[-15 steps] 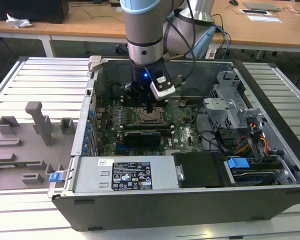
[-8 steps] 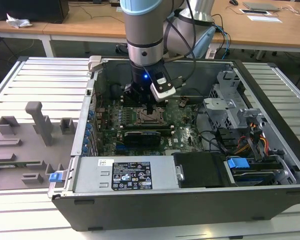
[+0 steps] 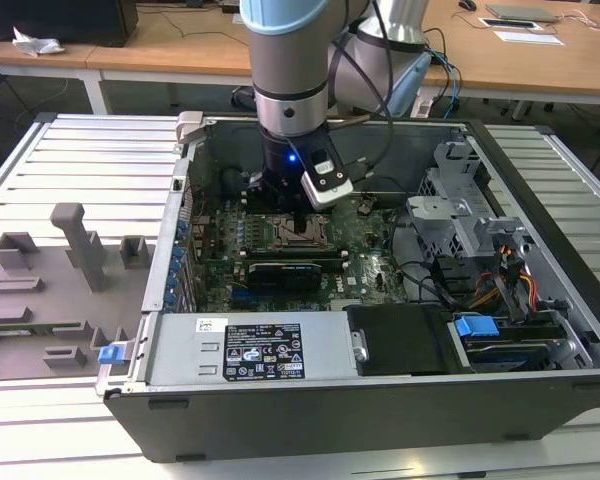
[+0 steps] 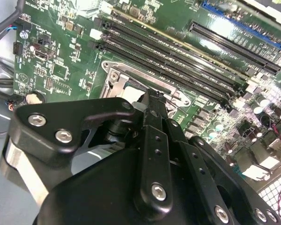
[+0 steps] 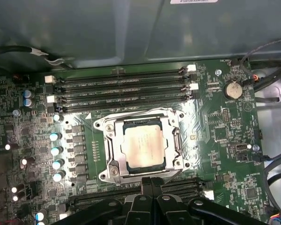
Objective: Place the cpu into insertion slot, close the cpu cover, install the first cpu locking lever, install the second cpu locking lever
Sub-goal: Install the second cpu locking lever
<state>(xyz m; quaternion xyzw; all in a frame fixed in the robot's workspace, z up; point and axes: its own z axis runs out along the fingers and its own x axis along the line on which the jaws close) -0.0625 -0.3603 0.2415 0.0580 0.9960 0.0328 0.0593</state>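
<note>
CPU (image 5: 141, 148) sits seated in the insertion slot (image 5: 113, 161), pale silver-grey square top facing up, framed by the cpu cover (image 5: 139, 115), which lies flat around it with the chip showing through its cut-out. Cover is thin bright stamped metal, rim glinting.

Fingers (image 5: 151, 187): two black bars pressed together side by side, no gap visible, holding nothing. In the first wrist view their tips hang just beside the socket edge, on a side facing a bank of memory slots (image 5: 122, 89). Second wrist view shows the same black linkage (image 4: 152, 140) with silver screws over the socket corner, hiding most of the chip.

Container: open computer case (image 3: 310, 400), dark sheet-metal walls, lying on a ribbed grey table (image 3: 80, 160). Inside it: green motherboard (image 5: 220, 140) with the socket near its middle, long black memory slots on both sides of the socket, round coin cell (image 5: 232, 89) further along the board past the slot ends, row of silver-topped capacitors (image 5: 56, 150) beside the socket. In the exterior view the arm (image 3: 290, 60) comes straight down into the case over the socket; drive cage with blue tab (image 3: 475, 326) sits toward the exterior view's right of it.

Grey moulded fixture tray (image 3: 50, 290) lies on the table outside the case, toward the exterior view's left.
</note>
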